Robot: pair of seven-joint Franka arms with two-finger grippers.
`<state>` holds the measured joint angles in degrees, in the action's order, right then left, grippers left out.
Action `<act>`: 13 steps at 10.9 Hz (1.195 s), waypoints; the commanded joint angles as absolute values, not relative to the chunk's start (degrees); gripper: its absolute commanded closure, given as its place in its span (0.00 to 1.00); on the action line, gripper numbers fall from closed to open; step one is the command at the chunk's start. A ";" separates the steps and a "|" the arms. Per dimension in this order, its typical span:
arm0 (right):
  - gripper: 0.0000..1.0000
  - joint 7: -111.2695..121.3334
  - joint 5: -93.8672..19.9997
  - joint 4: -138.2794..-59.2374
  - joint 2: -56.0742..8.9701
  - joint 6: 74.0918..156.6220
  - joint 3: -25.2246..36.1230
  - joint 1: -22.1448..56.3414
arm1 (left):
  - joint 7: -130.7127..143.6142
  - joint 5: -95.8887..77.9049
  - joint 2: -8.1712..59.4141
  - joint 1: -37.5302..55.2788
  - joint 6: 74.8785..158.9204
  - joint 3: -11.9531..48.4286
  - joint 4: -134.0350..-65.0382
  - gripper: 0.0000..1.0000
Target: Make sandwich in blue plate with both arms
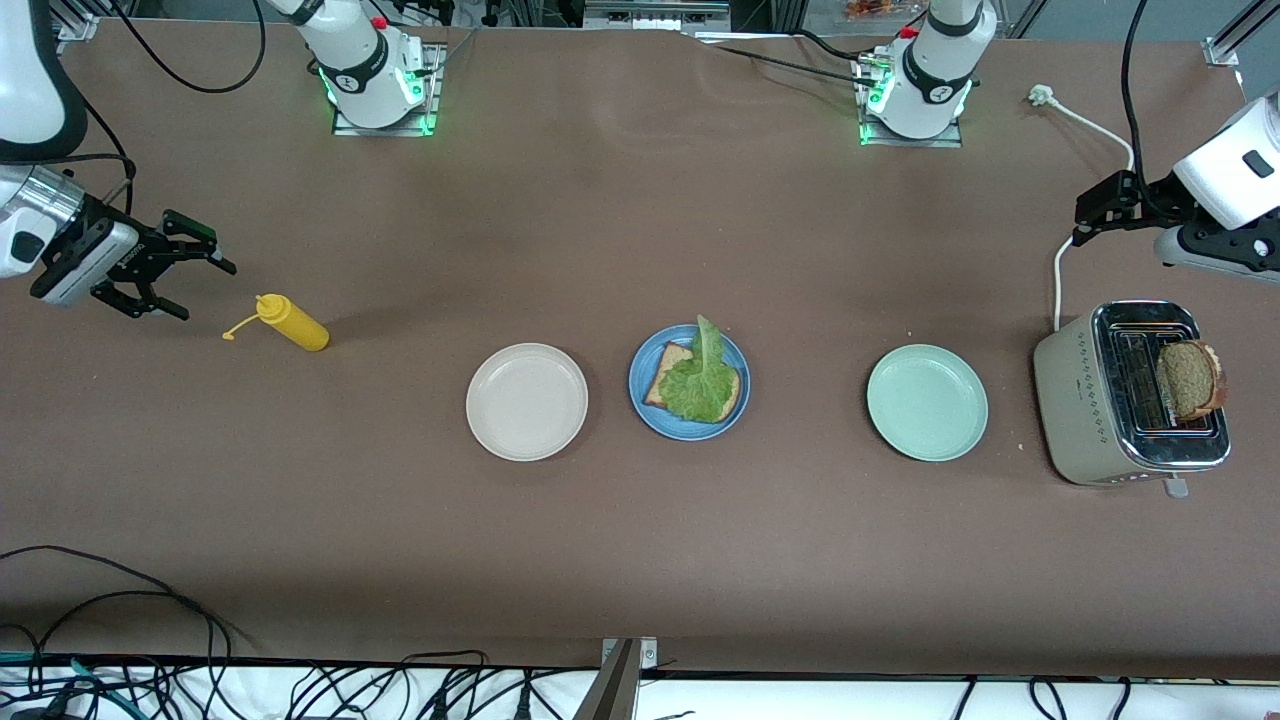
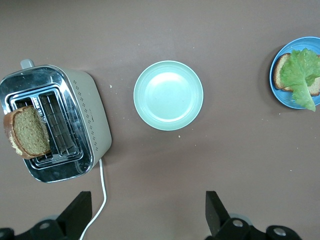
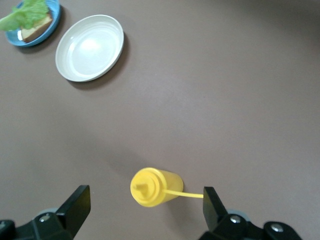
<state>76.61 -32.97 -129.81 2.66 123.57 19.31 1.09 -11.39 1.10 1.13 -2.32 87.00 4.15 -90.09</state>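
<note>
Blue plate (image 1: 643,402) with bread (image 1: 664,372) under lettuce (image 1: 700,380).

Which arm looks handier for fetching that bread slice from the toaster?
Probably the left: its open gripper hovers beside the toaster holding the bread slice, while the right gripper waits open by the mustard bottle.

Lettuce (image 1: 702,378) hides most of the bread slice (image 1: 668,377).
</note>
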 commanded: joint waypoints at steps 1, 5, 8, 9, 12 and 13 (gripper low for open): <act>0.00 94.86 -38.83 -132.10 2.29 122.36 24.15 0.62 | -11.87 0.53 0.53 -2.46 86.40 4.22 -90.09 0.00; 0.00 119.49 -52.88 -132.10 -3.33 114.10 30.13 0.44 | -11.87 0.53 0.53 -2.46 86.40 4.22 -90.09 0.00; 0.00 125.67 -57.11 -132.10 -6.41 113.12 31.64 -2.62 | -11.87 0.53 0.62 -2.46 86.40 4.22 -90.09 0.00; 0.00 126.81 -59.13 -132.10 -7.55 113.12 31.64 -3.59 | -11.95 0.53 0.62 -2.46 86.40 4.13 -90.09 0.00; 0.00 129.63 -64.59 -132.36 -9.49 113.12 31.64 -4.48 | -11.95 0.53 0.62 -2.46 86.40 4.22 -90.09 0.00; 0.00 129.81 -65.47 -133.32 -9.58 113.12 31.64 -4.40 | -11.95 0.53 0.62 -2.46 86.40 4.22 -90.09 0.00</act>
<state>127.50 -62.25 -132.22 -8.84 114.06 31.70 -3.96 -11.39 1.10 1.13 -2.32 87.00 4.17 -90.09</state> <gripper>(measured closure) 0.000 0.000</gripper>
